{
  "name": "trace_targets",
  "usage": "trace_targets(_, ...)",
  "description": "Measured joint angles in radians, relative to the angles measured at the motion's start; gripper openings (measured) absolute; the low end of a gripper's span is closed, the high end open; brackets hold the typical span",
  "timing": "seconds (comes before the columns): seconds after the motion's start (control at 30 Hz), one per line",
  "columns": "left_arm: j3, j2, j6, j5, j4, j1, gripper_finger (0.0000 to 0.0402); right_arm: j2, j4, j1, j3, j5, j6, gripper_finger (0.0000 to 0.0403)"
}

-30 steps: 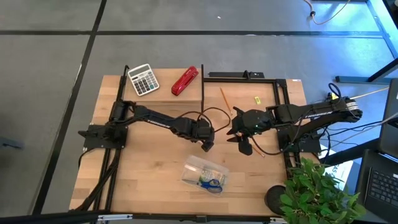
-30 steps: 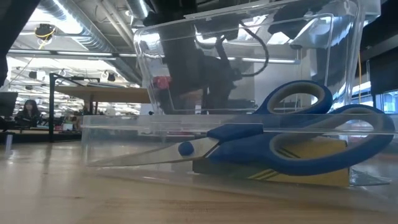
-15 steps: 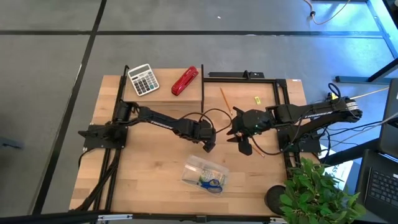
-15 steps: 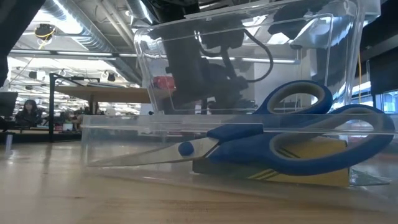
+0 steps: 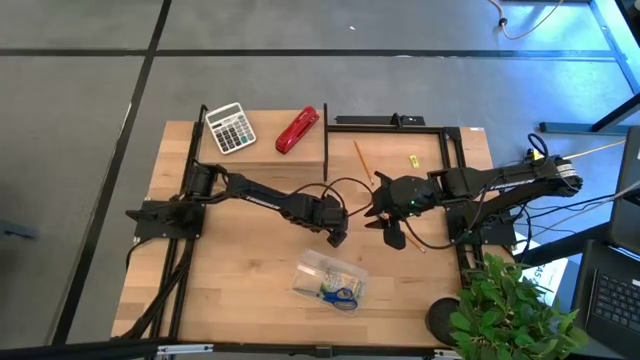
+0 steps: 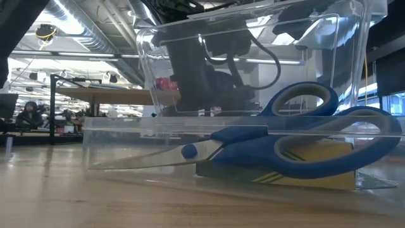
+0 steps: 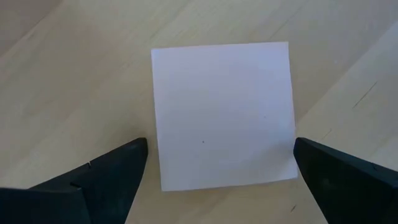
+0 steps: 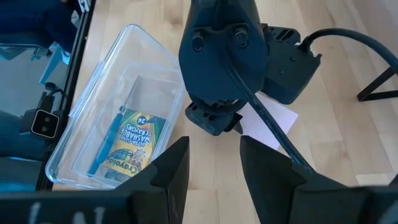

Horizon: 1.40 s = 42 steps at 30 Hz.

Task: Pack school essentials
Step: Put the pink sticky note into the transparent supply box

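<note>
The left end effector [image 7: 217, 180] hangs over the sticky-note pad [image 7: 222, 112] at the centre of the high view, fingers [image 7: 106, 168] spread wide either side of the pad and not touching it; released, holding nothing. The straddle suggests alignment for a pinch across the pad's edges.

The pad lies flat on the bench [image 5: 240, 270], apart from the clear box [image 5: 328, 278] at lower centre. The box already holds the scissors [image 6: 297, 136] and a crayon pack [image 8: 130, 146].

The right end effector [image 8: 214, 168] waits just right of centre, fingers part-spread, nothing visible between them; likely held clear of the left arm's work.

A pencil [image 5: 362, 160] and a small yellow piece [image 5: 413, 160] remain unpacked at upper right. The calculator [image 5: 230, 127] and stapler [image 5: 297, 130] sit at upper left.
</note>
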<state>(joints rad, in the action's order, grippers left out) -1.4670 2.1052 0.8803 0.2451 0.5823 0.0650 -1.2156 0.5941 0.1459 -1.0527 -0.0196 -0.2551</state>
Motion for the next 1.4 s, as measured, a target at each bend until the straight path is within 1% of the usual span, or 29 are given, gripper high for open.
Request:
trace_targets(0.33,0.0,0.0,0.0,0.003,-0.001,0.0,0.04,0.0,0.001,0.0,0.0,0.0,0.0,0.0145)
trace_targets(0.67,0.0,0.0,-0.001,0.004,-0.039,0.015,0.04,0.0,0.0,0.0,0.0,0.0,0.0,0.0145)
trace_targets(0.8,0.0,0.003,-0.025,0.004,-0.037,0.019,0.04,0.0,0.001,0.0,0.0,0.0,0.0,0.0145)
trace_targets(1.4,-0.001,0.014,-0.048,0.011,-0.04,0.022,0.04,0.0,0.001,0.0,0.0,0.0,0.0,0.0145)
